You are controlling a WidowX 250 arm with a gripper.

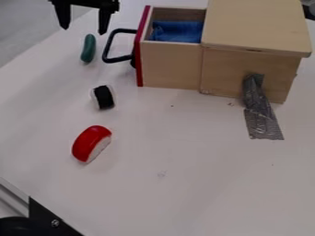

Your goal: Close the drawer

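At the top left of the camera view my gripper hangs with its two fingers spread apart and nothing between them, to the left of the drawer handle. The wooden drawer is pulled out to the left from its box, with a blue cloth inside. It has a red-edged front and a black looped handle. The handle is apart from the gripper.
A green object lies just below the gripper, left of the handle. Farther down are a black-and-white piece and a red-and-white piece. Grey tape runs from the box onto the white table.
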